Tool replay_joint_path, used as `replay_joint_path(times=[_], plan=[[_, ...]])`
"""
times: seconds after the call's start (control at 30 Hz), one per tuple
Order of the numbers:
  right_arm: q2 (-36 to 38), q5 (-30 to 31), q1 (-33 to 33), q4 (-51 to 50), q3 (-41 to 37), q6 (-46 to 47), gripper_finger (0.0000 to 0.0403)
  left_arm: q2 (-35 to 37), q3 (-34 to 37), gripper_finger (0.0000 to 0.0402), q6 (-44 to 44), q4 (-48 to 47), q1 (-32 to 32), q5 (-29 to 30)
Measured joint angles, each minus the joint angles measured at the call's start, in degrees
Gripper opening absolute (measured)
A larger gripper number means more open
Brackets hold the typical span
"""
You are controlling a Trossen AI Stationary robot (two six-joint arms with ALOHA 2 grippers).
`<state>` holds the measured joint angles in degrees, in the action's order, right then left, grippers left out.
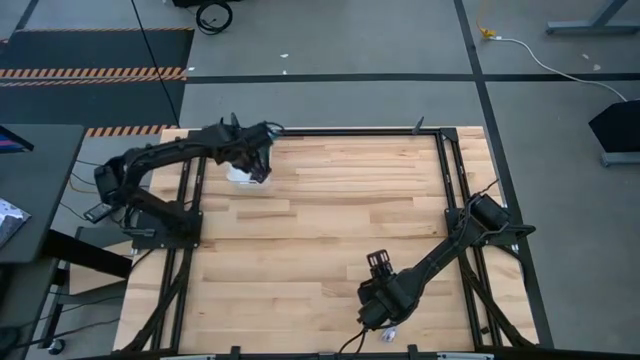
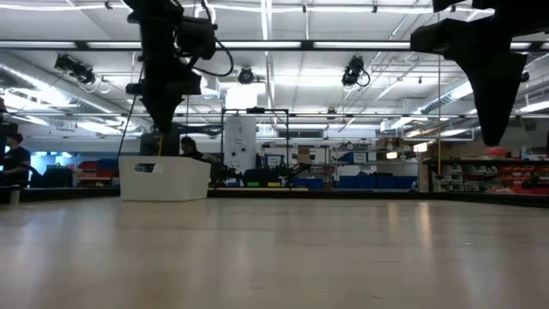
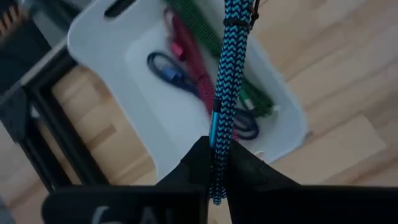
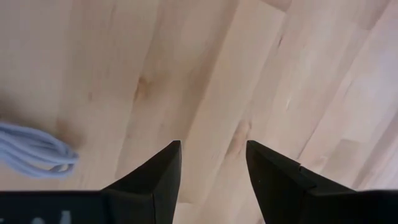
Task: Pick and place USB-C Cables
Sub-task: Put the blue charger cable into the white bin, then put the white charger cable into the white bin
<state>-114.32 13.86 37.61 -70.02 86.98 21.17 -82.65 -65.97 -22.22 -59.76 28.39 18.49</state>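
Left gripper (image 3: pixel 214 165) pinched teal cable (image 3: pixel 227 74), long axis hanging over white bin (image 3: pixel 99 37) holding green, magenta, purple cables | my right gripper (image 4: pixel 211 168) spread, empty | lilac-grey cable (image 4: pixel 34 149) lay beside it, right arm nearer.

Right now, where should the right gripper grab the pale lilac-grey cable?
Across the bundled middle of the pale lilac-grey cable, coming straight down from above. It lies flat on the wooden table in loose loops, so the open right gripper can straddle several strands at once rather than chase a loop end.
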Motion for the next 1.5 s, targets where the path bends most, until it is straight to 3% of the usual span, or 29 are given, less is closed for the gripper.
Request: replay_joint_path(times=[0.23,0.37,1.0,1.5], plan=[[0.00,0.63,-0.27,-0.13,0.00,1.45,0.0185,-0.07,3.66,0.0029,-1.16,1.78,9.73,-6.71],[0.00,1.48,-0.26,-0.11,0.00,1.74,0.0184,-0.09,6.50,0.0033,-1.11,4.90,11.95,-9.57],[0.01,1.14,-0.64,-0.20,0.00,5.39,0.0179,-0.28,13.96,0.0041,4.51,12.52,12.82,-10.01],[0.00,1.02,-0.44,-0.17,-0.02,6.78,0.0179,-0.28,13.96,0.0129,6.10,13.46,12.15,-10.89]])
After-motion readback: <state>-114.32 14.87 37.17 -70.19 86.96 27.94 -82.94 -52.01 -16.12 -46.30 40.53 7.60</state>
